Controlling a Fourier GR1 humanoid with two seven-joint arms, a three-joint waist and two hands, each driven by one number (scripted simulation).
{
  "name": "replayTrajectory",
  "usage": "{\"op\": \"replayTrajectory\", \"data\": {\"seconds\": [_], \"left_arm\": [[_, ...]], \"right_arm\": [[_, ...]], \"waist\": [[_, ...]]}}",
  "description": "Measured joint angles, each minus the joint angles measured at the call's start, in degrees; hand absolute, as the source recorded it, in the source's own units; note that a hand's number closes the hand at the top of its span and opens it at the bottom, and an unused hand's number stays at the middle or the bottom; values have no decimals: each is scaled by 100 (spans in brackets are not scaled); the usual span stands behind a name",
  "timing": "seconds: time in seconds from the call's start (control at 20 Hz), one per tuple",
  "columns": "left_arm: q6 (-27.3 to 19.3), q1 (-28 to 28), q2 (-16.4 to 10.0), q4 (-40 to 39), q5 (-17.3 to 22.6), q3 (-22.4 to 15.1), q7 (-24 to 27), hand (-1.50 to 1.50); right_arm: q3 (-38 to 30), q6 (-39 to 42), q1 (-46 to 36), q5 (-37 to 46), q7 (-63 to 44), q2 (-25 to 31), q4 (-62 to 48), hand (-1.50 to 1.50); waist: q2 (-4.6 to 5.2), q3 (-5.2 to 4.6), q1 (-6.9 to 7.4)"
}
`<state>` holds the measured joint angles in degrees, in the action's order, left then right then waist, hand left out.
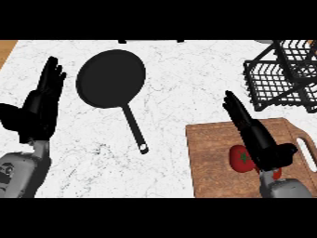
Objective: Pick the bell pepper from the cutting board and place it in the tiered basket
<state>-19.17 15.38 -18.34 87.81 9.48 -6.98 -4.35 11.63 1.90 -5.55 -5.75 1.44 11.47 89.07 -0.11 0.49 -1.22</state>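
1. Since the bell pepper is not yet gripped, my right hand hangs over it with fingers straight and close together. They point toward the counter's far edge and hold nothing.
2. The pepper lies on the cutting board, toward the board's near edge and right of its middle. My hand hides most of the pepper, so only a little of its red shows by my wrist; the red to the left of my hand is a tomato. I cannot tell whether I am touching it.
3. The board sits at the counter's near right corner, with its handle slot toward the right edge. The tiered basket stands at the far right corner, apart from the board. I judge that this makes the carry short, straight along the right edge.
4. The step in hand, as I judge it, is the grasp. My fingers must curl round the pepper before any lift.
5. My left hand rests open near the counter's left edge, fingers up and empty, out of the way.
6. The frying pan lies left of the counter's middle, handle pointing toward the near edge. It is off my route to the basket.
7. The counter is white marble with grey veins. A strip of brown wood shows at its far left corner.
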Motion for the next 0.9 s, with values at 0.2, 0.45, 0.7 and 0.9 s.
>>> {"op": "replayTrajectory", "data": {"seconds": [0.2, 0.45, 0.7, 0.9], "left_arm": [[13, -64, 30, -30, -173, -90, 119, 0], [-48, -235, 205, -54, -346, -352, 210, 0], [-91, -362, 391, -110, -477, -586, 320, 0], [-131, -523, 457, -60, -560, -686, 367, 0]], "right_arm": [[-876, 889, -99, -1151, 297, 454, 106, 150], [-2056, 1435, -250, -2474, 426, 819, -341, -150], [-2259, 3096, -136, -4250, -205, 1092, -1009, -150], [-2717, 4721, 59, -5275, -382, 1951, -1578, -150]], "waist": [[6, -21, 35], [24, 11, -28], [41, -8, 52], [27, -20, 73]]}}
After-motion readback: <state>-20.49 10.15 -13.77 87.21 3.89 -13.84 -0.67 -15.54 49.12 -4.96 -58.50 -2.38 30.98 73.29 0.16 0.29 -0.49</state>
